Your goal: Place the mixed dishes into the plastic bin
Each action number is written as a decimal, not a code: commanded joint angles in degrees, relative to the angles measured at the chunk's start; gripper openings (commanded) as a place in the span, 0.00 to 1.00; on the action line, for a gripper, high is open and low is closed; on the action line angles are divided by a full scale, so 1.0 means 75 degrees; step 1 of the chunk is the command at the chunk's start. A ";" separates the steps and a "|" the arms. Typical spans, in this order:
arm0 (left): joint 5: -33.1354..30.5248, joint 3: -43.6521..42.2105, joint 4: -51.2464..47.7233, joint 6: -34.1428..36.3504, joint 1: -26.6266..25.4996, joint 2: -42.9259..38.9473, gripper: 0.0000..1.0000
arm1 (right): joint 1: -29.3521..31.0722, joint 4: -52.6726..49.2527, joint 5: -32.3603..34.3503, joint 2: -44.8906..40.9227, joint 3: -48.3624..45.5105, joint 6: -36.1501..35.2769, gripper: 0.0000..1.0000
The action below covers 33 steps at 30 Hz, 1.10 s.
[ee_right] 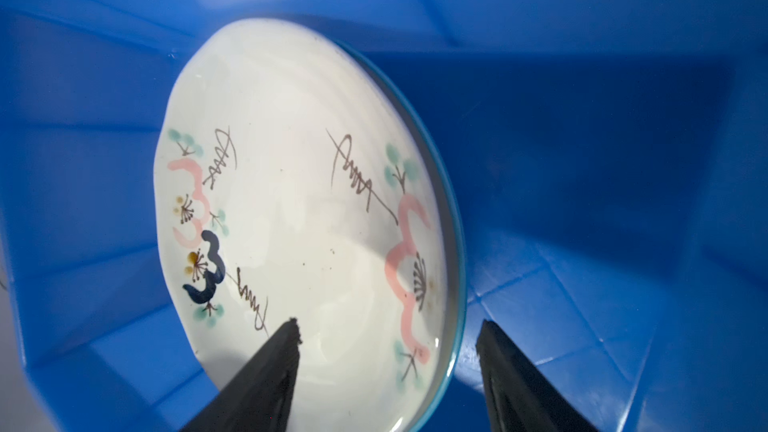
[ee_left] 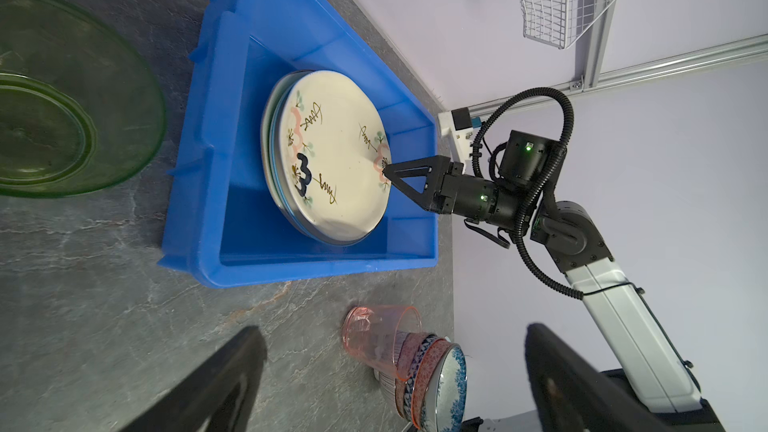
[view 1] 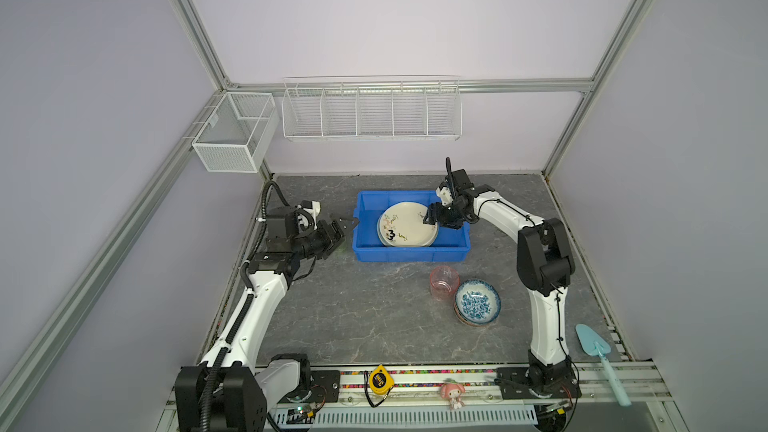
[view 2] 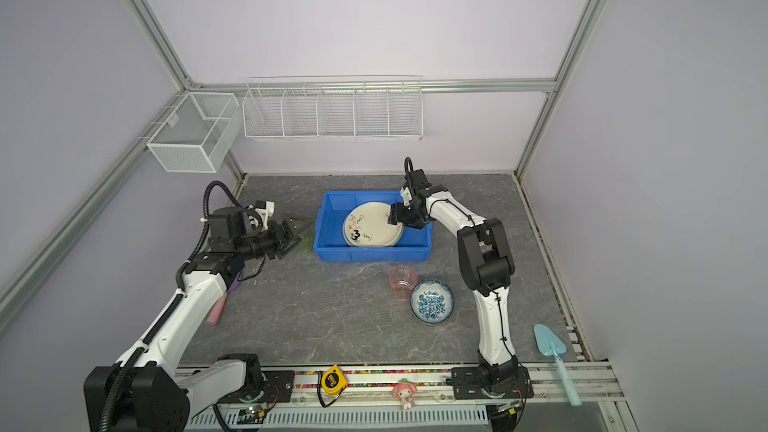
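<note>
The blue plastic bin (view 1: 411, 255) (view 2: 374, 254) (ee_left: 199, 160) holds a stack of plates, with the cream plate marked "3" (view 1: 409, 224) (view 2: 374, 224) (ee_left: 336, 151) (ee_right: 291, 180) on top. My right gripper (view 1: 428, 218) (view 2: 392, 218) (ee_right: 388, 323) is inside the bin, open, its jaws straddling that plate's right rim with a gap on the outer side. My left gripper (view 1: 345, 232) (view 2: 301, 230) hangs open just left of the bin, above a translucent green cup (ee_left: 62, 97). A pink cup (view 1: 444, 282) (ee_left: 374, 334) touches a stack of patterned bowls (view 1: 477, 303) (view 2: 432, 303) in front of the bin.
A light-blue spatula (view 1: 598, 351) lies at the table's front right edge. A purple and pink spatula (view 2: 220, 305) lies under my left arm. White wire baskets (view 1: 372, 112) (view 1: 235, 130) hang on the back wall. A yellow tape measure (view 1: 379, 379) and a small doll (view 1: 452, 393) sit on the front rail.
</note>
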 commanded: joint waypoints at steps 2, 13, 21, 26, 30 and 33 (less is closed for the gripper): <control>-0.0088 -0.0062 -0.0039 0.0131 0.0030 -0.0077 0.97 | 0.0076 -0.0262 0.0061 -0.0215 0.0121 -0.0139 0.71; -0.0076 -0.0052 -0.0009 0.0120 0.0033 -0.0041 0.97 | 0.0355 -0.0184 -0.0346 0.0037 0.0361 -0.0111 0.71; -0.0069 -0.0055 0.0002 0.0142 0.0036 -0.0006 0.97 | 0.0393 -0.0296 -0.0243 0.0048 0.0413 -0.0177 0.71; -0.0114 -0.0049 -0.0050 0.0196 0.0036 0.0006 0.97 | 0.0401 -0.0457 0.0084 -0.0242 0.0414 -0.0259 0.71; -0.0317 0.0078 -0.0396 0.0427 0.0033 -0.0014 0.97 | 0.0399 -0.0661 0.0314 -0.0652 0.0420 -0.0392 0.71; -0.0510 0.0277 -0.0748 0.0661 0.0030 -0.0003 0.97 | 0.0413 -0.0842 0.0456 -0.1047 0.0404 -0.0504 0.72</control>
